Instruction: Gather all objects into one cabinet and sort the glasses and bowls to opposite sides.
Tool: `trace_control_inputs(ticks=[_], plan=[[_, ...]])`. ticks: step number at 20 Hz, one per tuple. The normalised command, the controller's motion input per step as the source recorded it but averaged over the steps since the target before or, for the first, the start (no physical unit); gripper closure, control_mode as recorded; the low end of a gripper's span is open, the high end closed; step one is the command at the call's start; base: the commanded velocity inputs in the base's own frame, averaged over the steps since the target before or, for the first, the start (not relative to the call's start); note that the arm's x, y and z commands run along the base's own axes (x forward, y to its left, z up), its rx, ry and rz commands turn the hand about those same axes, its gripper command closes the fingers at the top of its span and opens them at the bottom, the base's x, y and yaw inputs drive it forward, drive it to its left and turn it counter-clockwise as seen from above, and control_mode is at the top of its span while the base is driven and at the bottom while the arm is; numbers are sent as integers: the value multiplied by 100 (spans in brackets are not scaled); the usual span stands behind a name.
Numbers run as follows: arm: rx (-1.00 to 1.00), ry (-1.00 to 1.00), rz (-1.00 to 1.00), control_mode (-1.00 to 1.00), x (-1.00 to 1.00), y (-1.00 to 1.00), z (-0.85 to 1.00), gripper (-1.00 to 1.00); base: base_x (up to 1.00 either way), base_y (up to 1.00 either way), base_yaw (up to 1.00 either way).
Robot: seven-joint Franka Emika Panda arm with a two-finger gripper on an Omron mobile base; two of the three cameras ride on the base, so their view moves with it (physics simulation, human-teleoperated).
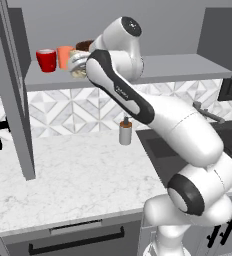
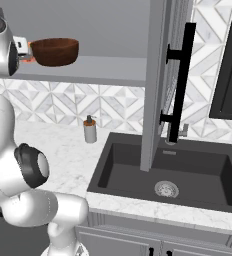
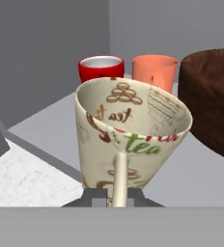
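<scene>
Closest to the hand camera, the claw (image 3: 113, 197) is clamped on the thin handle of the beige patterned cup (image 3: 133, 140), its two dark tips pressed together on either side of it. That cup is tilted, its mouth turned up and toward the camera so the inside wall shows, with its long axis leaning away toward the back of the cabinet; it widens from a narrow base to a broad rim. Its skin is a pale matte cream printed with brown drawings and green and red lettering. It hangs at the near edge of the flat grey shelf (image 3: 191, 178), above where the shelf meets the white marbled surface (image 3: 22, 178). Beyond it, standing upright on the shelf, are the glossy red cup (image 3: 100, 67) with a pale interior and, just beside it to the right, the plain orange cup (image 3: 154, 71), smooth and matte. On the right sits the wooden bowl (image 3: 211, 96), wide, deep, dark brown and faintly grained. From the left base view the beige cup is at the arm's wrist, just right of the orange cup.
</scene>
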Motion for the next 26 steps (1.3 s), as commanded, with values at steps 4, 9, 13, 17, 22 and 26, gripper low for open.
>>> trace_control_inputs(ticks=[4,9,13,17,22,26], plan=[[-4,0,2,-100,15,44,0,100,0,0,0],[0,0,0,-100,43,1,4,100,0,0,0],[-3,0,0,-100,35,6,0,100,0,0,0],[-10,0,0,-100,13,27,-9,100,0,0,0],[-2,0,0,-100,13,15,-14,100,0,0,0],[0,0,0,-100,16,6,-10,100,0,0,0]])
